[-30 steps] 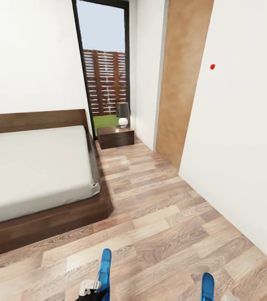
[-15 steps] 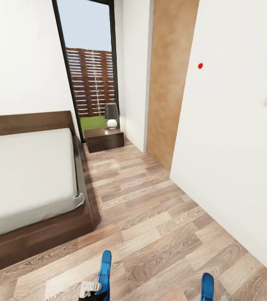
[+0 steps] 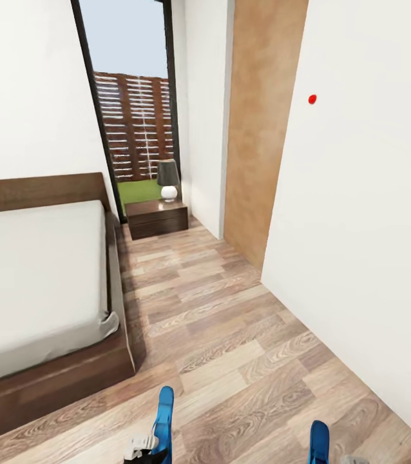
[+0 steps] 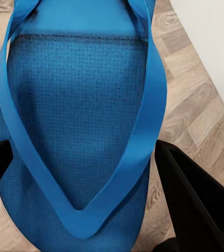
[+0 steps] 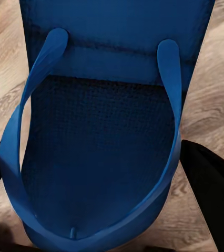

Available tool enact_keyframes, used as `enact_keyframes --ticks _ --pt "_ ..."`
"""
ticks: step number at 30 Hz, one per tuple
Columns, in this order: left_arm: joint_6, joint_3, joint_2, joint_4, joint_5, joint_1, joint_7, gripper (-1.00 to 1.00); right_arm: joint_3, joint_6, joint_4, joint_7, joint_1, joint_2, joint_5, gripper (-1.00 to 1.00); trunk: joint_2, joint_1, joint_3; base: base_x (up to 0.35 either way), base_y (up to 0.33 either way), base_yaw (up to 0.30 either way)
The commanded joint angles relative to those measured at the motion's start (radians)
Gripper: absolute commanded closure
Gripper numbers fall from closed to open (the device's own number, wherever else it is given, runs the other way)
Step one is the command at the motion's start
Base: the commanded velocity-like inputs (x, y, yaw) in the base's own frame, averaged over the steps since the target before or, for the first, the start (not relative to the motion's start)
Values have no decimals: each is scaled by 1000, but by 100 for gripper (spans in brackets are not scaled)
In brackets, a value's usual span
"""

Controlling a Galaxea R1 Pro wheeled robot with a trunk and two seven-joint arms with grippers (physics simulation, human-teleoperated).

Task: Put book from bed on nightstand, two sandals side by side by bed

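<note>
- Head view, lower edge: two blue sandals carried upright, one in each arm. The left sandal point(image 3: 163, 419) stands at lower centre-left above the pale left gripper point(image 3: 142, 444); the right sandal point(image 3: 319, 441) pokes up at lower right.
- Head view, left side: the bed point(image 3: 51, 367), dark frame and pale-grey mattress, its near corner at lower left. No book can be seen on the stretch of mattress in frame.
- Head view, centre: a wood-plank floor point(image 3: 231, 335) forms an aisle between the bed and the white wall at right.
- Head view, upper centre: the nightstand point(image 3: 156, 219) sits at the far end of the aisle, under the tall window, bearing a table lamp point(image 3: 167, 179).
- Left wrist view: the sole and thong strap of the left sandal point(image 4: 80, 115) lie between two dark fingers point(image 4: 188, 194), which are closed against its edges.
- Right wrist view: the right sandal point(image 5: 107, 131) is pinched the same way between dark fingers point(image 5: 212, 184), floor beneath it.
- Judgement, step in hand: bringing both sandals to the bedside. Done well, they go down on bare planks just beside the frame, lowered flat, toes pointing alike, edges near but not overlapping, each released only once its sole rests.
</note>
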Motion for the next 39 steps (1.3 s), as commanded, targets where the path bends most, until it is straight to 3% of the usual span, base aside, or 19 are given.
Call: enact_keyframes --ticks 1,39 --pt "-6 -8 1 1 8 -1 1 100 0 -3 1 4 -1 0 -4 100 0 0 -1 317 -2 0" --pt "-8 -10 -8 29 6 -1 2 100 0 -3 1 4 -1 0 -2 100 0 0 -1 317 0 -38"
